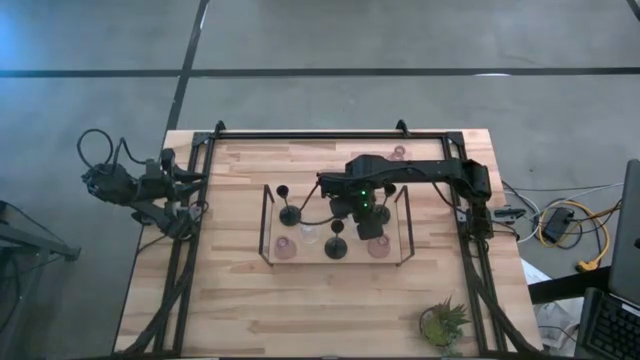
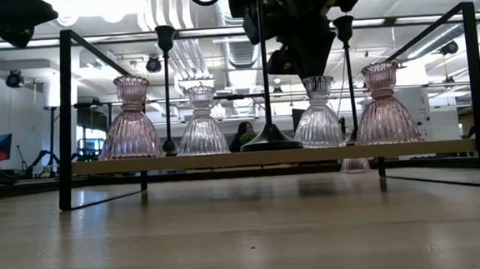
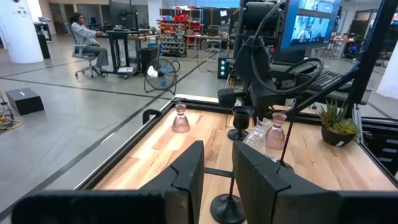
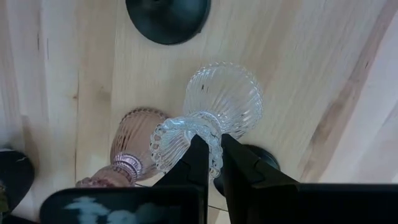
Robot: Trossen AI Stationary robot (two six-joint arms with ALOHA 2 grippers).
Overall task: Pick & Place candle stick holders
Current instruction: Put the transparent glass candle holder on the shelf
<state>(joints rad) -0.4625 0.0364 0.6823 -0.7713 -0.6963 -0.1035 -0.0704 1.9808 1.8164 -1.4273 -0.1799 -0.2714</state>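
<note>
We look down on a wooden table [image 1: 230,300] with a black wire-frame rack [image 1: 266,222] standing in its middle and a small green potted plant [image 1: 443,324] at the near right corner. On the rack's board, a pink glass holder [image 1: 286,247] sits at the near left, a clear glass holder [image 1: 309,234] just right of it, a black stemmed holder [image 1: 336,245] in the near middle, and another pink glass holder [image 1: 378,246] at the near right. Two more black stemmed holders [image 1: 289,212] stand at the far left and far right of the board, and a lone pink holder [image 1: 398,153] rests on the table by the far rail, outside the rack.

The right arm reaches in from the right edge across the rack, and the right gripper [image 4: 213,167] hangs over the right-centre of the board. In its wrist view, its fingers are closed on the beaded rim of a clear ribbed glass holder [image 4: 221,106], which stands upright on the wood. Crowding it are a pink holder [image 4: 138,140] just beside it, a black round base [image 4: 168,17] a little farther off, and another dark base touching or nearly touching it under the fingers.

The left gripper [image 3: 214,171] waits at the table's left edge, its fingers parted and empty.

Beyond the table, a person [image 3: 83,34] sits at a desk.
</note>
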